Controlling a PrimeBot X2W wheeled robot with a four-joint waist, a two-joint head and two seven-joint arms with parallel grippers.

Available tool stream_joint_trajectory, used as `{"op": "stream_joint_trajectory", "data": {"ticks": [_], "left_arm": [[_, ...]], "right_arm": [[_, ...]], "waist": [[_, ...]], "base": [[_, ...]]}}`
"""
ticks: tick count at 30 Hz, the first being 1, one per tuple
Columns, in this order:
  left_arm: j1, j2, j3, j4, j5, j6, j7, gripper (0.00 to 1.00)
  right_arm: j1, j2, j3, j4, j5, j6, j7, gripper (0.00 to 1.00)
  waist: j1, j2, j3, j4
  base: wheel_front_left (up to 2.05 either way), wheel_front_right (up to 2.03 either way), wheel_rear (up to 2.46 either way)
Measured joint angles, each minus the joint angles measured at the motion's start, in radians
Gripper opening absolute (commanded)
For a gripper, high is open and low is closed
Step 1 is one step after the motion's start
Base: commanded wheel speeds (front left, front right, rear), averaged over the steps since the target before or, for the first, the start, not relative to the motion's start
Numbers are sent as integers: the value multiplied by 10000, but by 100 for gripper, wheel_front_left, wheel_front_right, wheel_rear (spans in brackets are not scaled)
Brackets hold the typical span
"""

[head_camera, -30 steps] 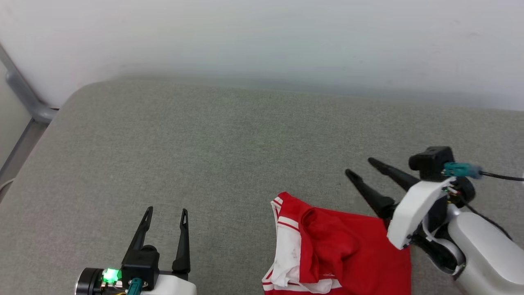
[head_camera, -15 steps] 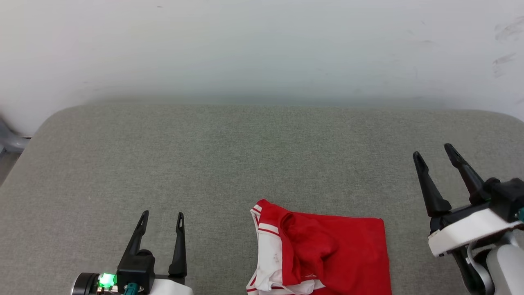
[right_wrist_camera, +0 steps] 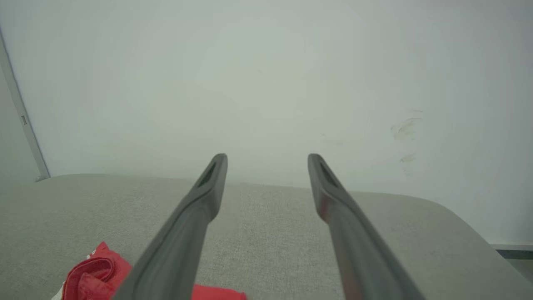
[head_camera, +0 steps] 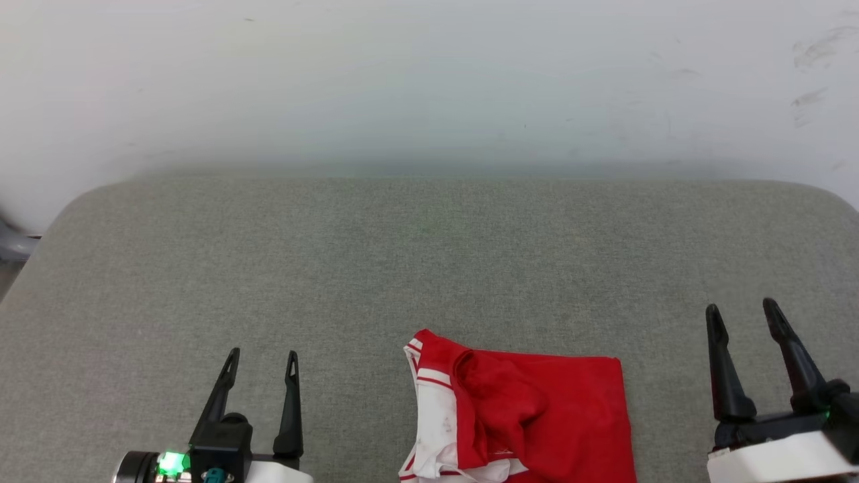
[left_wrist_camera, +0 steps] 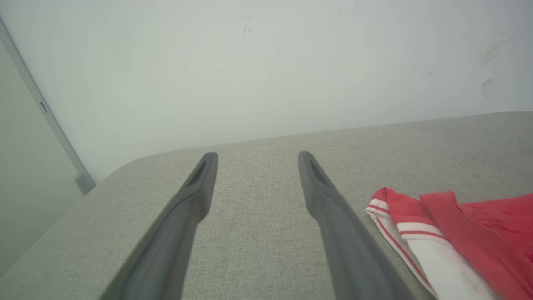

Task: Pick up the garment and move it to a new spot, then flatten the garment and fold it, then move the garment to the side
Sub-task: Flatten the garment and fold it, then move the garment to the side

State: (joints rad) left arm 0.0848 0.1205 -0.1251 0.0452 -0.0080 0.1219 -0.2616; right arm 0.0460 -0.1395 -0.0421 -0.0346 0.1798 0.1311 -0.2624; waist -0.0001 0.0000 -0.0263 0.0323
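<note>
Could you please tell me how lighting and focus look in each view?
Head view: soft, even light, no glare, the garment sharp but cut off by the bottom edge. Left wrist view: the left gripper blurs toward the lens. Right wrist view: the right gripper blurs likewise, the wall pale and hazy.

right gripper: leaves the garment, now stands well right of it, fingers up | head view: shifts, apparently a camera turn
</note>
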Motion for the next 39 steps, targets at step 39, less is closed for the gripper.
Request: {"op": "stream_joint_trajectory", "data": {"ticks": [39], "left_arm": [[255, 79, -272, 107, -50, -35, 0, 100]], "right_arm": [[-734, -857, -485, -178, -412, 2, 675, 100]], "waist": [[0, 0, -32, 263]], "base": [[0, 0, 0]]}}
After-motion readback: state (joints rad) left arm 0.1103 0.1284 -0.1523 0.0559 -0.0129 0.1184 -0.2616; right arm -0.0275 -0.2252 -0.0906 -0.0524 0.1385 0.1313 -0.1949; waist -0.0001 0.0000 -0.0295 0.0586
